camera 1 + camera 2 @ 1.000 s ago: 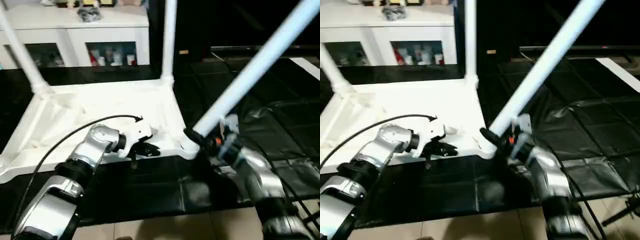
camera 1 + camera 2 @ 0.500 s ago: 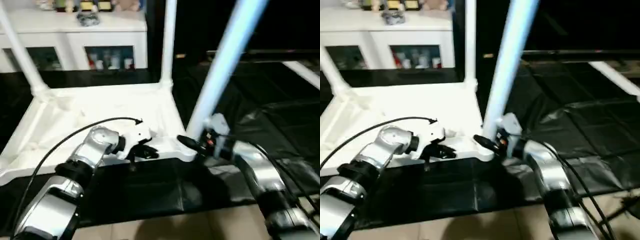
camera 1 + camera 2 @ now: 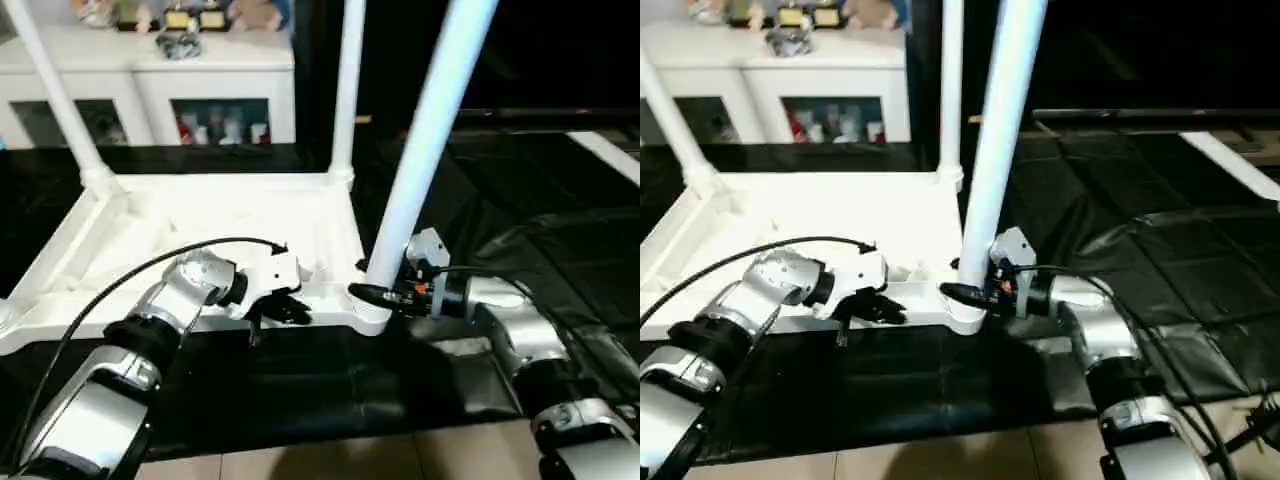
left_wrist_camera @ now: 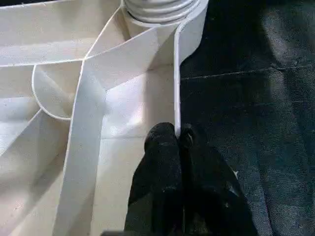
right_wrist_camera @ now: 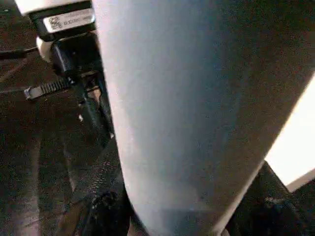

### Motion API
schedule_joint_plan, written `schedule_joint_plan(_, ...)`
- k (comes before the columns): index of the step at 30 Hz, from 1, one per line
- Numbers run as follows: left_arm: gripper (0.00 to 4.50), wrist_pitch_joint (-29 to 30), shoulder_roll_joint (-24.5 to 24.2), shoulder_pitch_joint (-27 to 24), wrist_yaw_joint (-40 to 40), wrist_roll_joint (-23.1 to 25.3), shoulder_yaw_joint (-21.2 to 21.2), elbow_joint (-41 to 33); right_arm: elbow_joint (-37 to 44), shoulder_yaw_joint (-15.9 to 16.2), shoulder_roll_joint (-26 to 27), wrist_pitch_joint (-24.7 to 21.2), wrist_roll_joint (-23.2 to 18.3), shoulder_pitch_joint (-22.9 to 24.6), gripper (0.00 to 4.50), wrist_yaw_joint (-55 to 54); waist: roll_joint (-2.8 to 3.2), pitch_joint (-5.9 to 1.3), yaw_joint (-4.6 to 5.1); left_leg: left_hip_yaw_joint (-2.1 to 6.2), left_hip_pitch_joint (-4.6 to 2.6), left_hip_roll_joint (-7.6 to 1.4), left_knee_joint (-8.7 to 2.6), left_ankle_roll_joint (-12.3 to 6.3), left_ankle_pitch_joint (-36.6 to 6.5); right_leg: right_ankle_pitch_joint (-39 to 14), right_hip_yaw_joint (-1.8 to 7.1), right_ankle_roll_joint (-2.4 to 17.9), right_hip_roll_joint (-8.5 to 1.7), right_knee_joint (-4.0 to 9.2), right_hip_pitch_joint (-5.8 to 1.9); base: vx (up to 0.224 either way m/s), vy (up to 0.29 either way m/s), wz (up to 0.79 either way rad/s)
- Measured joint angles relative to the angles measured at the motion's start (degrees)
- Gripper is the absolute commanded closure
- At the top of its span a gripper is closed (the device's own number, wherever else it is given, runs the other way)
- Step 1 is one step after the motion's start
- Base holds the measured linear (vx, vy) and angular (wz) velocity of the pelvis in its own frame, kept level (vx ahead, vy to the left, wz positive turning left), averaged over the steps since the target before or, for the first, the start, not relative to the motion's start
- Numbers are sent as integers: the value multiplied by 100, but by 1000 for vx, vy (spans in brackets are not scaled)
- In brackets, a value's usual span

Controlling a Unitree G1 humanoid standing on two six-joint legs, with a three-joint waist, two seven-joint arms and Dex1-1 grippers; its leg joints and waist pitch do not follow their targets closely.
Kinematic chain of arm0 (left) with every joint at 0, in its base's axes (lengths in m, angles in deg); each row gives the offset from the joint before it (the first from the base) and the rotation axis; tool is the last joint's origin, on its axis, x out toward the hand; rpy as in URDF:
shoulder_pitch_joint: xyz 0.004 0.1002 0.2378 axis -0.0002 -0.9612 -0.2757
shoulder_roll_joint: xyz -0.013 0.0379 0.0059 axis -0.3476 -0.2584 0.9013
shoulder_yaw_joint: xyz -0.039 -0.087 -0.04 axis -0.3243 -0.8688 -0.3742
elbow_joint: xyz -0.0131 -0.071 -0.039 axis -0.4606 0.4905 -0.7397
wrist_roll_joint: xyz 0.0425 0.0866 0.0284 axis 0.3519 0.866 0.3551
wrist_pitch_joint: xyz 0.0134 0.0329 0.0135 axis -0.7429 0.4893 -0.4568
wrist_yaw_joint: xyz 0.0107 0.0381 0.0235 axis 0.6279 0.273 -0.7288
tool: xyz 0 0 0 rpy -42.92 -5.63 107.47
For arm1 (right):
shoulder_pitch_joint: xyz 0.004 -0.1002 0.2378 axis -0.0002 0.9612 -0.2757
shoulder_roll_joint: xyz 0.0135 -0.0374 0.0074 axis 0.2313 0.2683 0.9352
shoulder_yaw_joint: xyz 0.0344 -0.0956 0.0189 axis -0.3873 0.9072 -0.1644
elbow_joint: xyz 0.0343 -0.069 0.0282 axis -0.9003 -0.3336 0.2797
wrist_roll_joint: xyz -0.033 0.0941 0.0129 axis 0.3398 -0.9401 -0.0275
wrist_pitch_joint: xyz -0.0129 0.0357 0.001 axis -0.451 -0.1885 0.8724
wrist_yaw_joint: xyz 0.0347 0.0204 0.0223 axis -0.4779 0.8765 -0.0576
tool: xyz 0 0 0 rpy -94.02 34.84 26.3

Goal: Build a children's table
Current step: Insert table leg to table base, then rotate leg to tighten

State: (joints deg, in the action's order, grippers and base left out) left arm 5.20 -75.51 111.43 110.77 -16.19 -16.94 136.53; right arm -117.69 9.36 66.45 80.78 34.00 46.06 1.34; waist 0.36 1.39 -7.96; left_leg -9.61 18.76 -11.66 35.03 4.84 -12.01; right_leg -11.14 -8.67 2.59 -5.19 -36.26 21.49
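The children's table lies upside down on a black mat, its ribbed white top (image 3: 230, 215) facing up. Two legs stand in the far corners, one on the far left (image 3: 55, 90) and one on the far right (image 3: 347, 90). A third leg (image 3: 425, 140) rises almost upright from the near right corner socket (image 4: 157, 7). My right gripper (image 3: 372, 292) is shut around the base of that leg (image 5: 187, 123). My left gripper (image 3: 285, 310) is shut on the thin near rim (image 4: 176, 88) of the top, one finger (image 4: 162, 152) on each side of it.
A white cabinet (image 3: 150, 75) with glass doors and small items on top stands behind the table. Wrinkled black mat (image 3: 560, 220) spreads to the right. Tan floor tiles (image 3: 300, 460) run along the near edge. A black cable (image 3: 150, 265) arcs over my left forearm.
The near right leg has swung from a strong rightward tilt to almost upright, still held by my right gripper, whose arm has turned level. My left gripper stays on the rim.
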Motion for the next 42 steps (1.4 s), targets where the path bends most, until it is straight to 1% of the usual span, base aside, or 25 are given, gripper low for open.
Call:
schedule_joint_plan(7, 450, -49, 27, 131, 24, 42, 48, 205, -53, 16, -1, 57, 113, -62, 257, 49, 0, 1, -4, -3, -8, -1, -4, 1, 0, -11, -4, -20, 0, 9, -5, 0, 0, 0)
schedule_joint_plan(19, 450, -92, 42, 232, 87, 50, 47, 403, -148, 16, 25, 216, 171, -98, 257, 87, 0, 1, 3, -3, -13, -1, -11, 1, 0, -11, -6, -20, 1, 11, -6, 0, 0, 0)
schedule_joint_plan(42, 450, -74, 41, 294, 138, 48, 45, 519, -214, 10, 73, 347, 208, -104, 257, 82, 1, 1, 10, -3, -22, -2, -19, 2, -1, -11, -6, -20, 3, 11, -8, 0, 0, 0)
